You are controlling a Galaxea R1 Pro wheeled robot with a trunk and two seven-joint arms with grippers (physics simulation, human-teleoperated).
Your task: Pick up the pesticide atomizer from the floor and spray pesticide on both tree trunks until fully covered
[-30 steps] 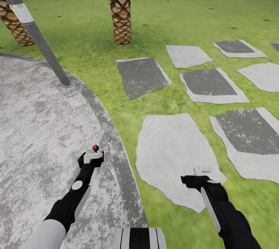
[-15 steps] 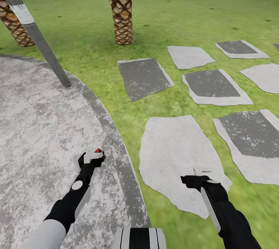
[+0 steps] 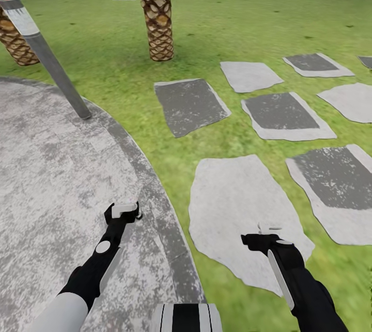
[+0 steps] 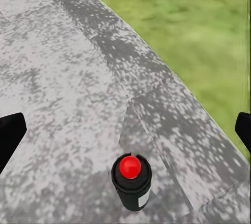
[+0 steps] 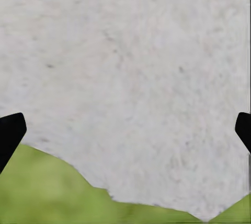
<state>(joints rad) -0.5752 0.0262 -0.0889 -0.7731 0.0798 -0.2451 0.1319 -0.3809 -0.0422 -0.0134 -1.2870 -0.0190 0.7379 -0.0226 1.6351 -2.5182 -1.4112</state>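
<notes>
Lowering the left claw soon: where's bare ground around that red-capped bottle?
Bare patio borders the bottle on every side, out to the grass. The left claw hangs open above it; the bottle itself is the sole obstacle.

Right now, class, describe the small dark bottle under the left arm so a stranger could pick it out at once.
Start at the round grey stone patio beside the lawn. Near its darker curved border, below the left gripper, a small black bottle stands upright on the stone. Its bright red cap and small white label set it apart from the bare mottled paving around it.
</notes>
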